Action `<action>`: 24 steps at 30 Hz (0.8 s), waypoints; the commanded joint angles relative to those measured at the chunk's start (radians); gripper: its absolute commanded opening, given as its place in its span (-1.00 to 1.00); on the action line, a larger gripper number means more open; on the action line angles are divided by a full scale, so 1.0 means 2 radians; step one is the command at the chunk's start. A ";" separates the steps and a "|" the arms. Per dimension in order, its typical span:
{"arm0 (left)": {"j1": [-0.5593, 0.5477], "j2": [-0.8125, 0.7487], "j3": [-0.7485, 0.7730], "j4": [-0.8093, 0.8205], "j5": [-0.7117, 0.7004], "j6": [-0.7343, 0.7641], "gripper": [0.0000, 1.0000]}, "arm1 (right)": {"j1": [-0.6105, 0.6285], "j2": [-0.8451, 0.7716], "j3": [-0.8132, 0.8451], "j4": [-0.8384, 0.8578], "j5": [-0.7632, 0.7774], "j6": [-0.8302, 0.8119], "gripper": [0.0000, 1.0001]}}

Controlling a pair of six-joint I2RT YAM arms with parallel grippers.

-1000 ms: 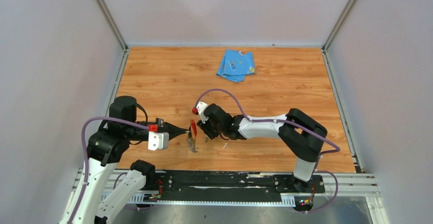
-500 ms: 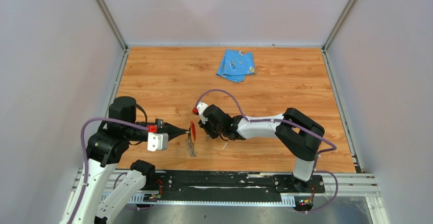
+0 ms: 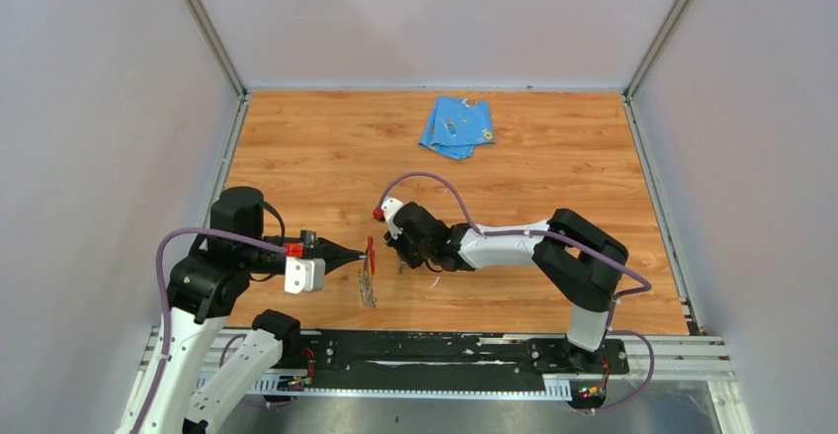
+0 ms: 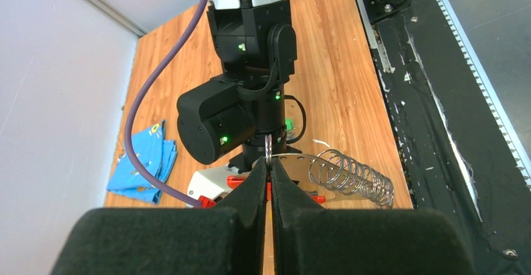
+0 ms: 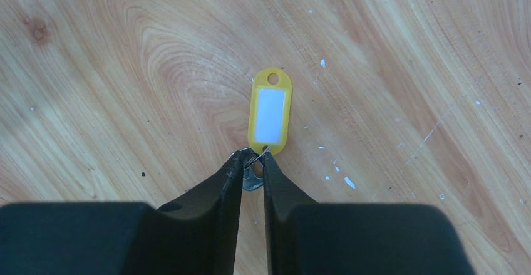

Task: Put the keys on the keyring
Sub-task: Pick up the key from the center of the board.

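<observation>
- From the top camera you see the left gripper [image 3: 356,254] pressed together on the keyring [image 3: 369,276], a flat, long silvery piece with a red strip on one edge and a wire coil at its end.
  - The keyring is held above the brown wooden table [image 3: 553,157], and its long axis runs toward the arm bases.
  - The right gripper [image 3: 395,259] is just beside it, on its right side, so the keyring lies across the line between the two grippers.
  - The folded blue cloth [image 3: 458,126] is well apart, at the far side.
- From the left wrist camera the two black fingers [image 4: 253,184] meet on the edge of the silvery plate [image 4: 297,164].
  - The coil stretches to the right of this picture.
  - The black body of the right arm stands directly behind the keyring, facing it.
- From the right wrist camera the right gripper [image 5: 252,162] is nearly closed on the yellow-tagged key [image 5: 270,115], a tiny silver metal key with an oblong yellow plastic tag.
  - It pinches at the small wire ring, the tag points straight away from the fingertips, and the metal blade is between the fingers.
- You bring the key with the right arm, I think, toward the left and into the coil end.
- A bit of the green key shows on the table behind the right arm's wrist.
</observation>
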 commanded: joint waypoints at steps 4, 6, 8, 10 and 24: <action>-0.003 -0.003 0.009 0.000 0.012 -0.004 -1.00 | -0.009 0.001 0.003 0.016 0.002 0.009 -0.80; -0.003 -0.003 0.009 0.000 0.013 -0.004 -1.00 | -0.011 -0.003 0.000 0.022 0.002 0.009 -0.96; -0.003 -0.003 0.010 0.000 0.014 -0.005 -1.00 | -0.012 -0.011 -0.009 0.034 0.002 0.004 -0.99; -0.003 -0.003 0.009 0.000 0.013 -0.006 -1.00 | -0.011 -0.021 -0.022 0.053 0.002 0.000 -0.99; -0.003 -0.002 0.004 0.000 0.028 -0.013 -1.00 | -0.011 -0.234 -0.196 0.225 -0.124 -0.120 -0.99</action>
